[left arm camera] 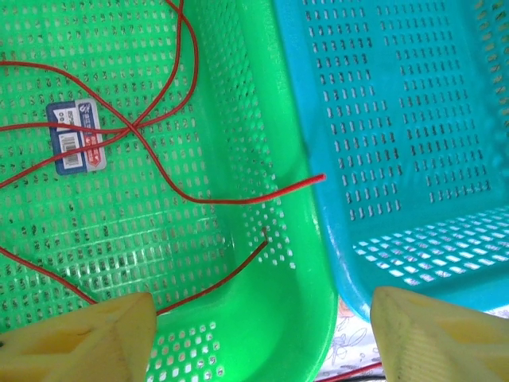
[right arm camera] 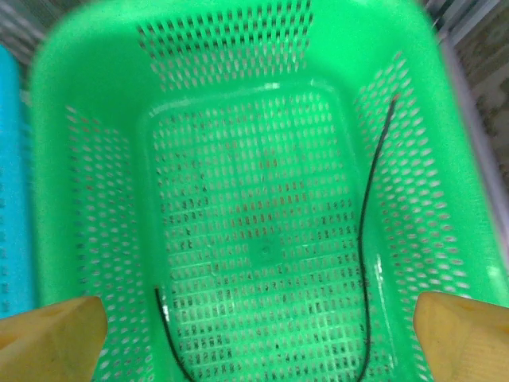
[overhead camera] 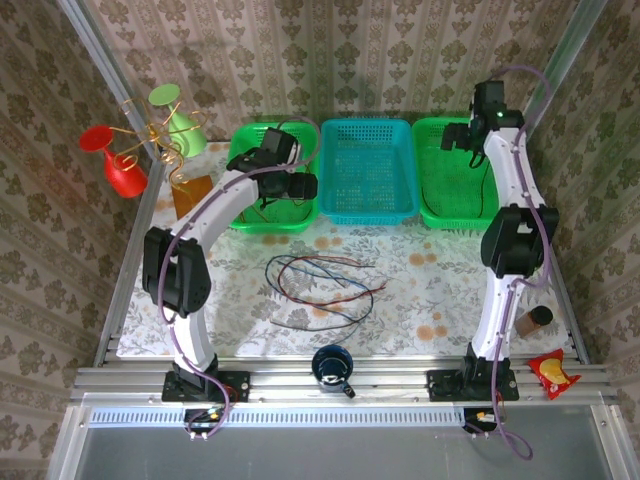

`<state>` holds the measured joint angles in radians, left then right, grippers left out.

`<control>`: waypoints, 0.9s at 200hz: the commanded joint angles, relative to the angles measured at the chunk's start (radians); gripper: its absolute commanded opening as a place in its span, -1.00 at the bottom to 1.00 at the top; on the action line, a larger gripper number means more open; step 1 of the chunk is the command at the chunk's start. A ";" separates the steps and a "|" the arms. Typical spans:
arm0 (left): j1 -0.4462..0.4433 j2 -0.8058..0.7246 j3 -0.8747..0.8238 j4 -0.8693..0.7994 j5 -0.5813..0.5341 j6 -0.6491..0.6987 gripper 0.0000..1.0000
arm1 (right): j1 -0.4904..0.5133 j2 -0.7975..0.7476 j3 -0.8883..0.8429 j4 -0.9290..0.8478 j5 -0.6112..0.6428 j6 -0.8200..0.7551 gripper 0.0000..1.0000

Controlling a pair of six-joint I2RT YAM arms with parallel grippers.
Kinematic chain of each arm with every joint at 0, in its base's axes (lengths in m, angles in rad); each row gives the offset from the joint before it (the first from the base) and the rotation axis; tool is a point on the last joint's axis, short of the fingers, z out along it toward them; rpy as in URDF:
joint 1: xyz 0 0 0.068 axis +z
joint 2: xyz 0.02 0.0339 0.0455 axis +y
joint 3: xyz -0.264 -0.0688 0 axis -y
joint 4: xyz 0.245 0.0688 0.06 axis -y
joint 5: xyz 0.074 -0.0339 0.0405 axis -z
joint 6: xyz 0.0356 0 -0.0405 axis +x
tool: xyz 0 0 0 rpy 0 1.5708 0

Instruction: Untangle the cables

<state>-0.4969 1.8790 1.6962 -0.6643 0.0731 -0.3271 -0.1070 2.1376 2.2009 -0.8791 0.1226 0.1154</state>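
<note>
Near edge: a silver aluminium rail [overhead camera: 340,385] carries both arm bases. A dark blue round cup [overhead camera: 331,364] stands at its middle, and a red and yellow crinkled snack packet [overhead camera: 552,372] lies at its right end.
Surface: a table under a pale floral-print cloth [overhead camera: 430,290], with a small brown cylinder [overhead camera: 540,317] near the right edge.
Cables on the cloth: a loose tangle of thin red, dark blue and black cables [overhead camera: 320,288] lies between the two arms, short of the baskets.
Baskets: three perforated plastic baskets stand side by side at the far edge: a left green basket [overhead camera: 245,140], a teal middle basket [overhead camera: 368,200] and a right green basket [overhead camera: 432,170].
Left gripper [left arm camera: 262,342]: its yellow fingers are spread apart and grip nothing. It hangs over the near corner where the left green basket meets the teal one.
Red cable [left arm camera: 159,159]: looped inside the left green basket, crossing a blue and white sticker [left arm camera: 73,137].
Right gripper [right arm camera: 258,334]: its jaws are wide apart and empty, above the right green basket.
Black cable [right arm camera: 364,239]: lies inside the right green basket, curving up its right wall.
Far left: a gold wire stand [overhead camera: 150,140] holding red and green cups.
Room: beige damask wallpaper [overhead camera: 400,50] on three sides, with aluminium posts at the corners.
</note>
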 commanded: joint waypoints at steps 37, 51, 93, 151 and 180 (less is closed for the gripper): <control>-0.002 0.135 0.141 -0.017 0.073 -0.022 0.35 | 0.006 -0.139 -0.185 0.033 -0.029 -0.013 1.00; -0.004 0.168 0.175 -0.028 0.077 -0.020 0.37 | 0.003 -0.130 -0.179 0.035 -0.040 -0.007 1.00; -0.001 0.242 0.247 -0.093 0.026 -0.015 0.39 | 0.003 -0.112 -0.146 0.030 -0.074 0.007 1.00; 0.017 0.230 0.206 -0.076 0.002 -0.036 0.22 | 0.000 -0.109 -0.144 0.028 -0.080 0.008 1.00; 0.026 0.222 0.179 -0.069 -0.007 -0.045 0.18 | 0.000 -0.110 -0.144 0.028 -0.084 0.009 1.00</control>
<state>-0.4843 2.1197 1.9030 -0.7216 0.0887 -0.3508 -0.1059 2.0197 2.0319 -0.8555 0.0654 0.1120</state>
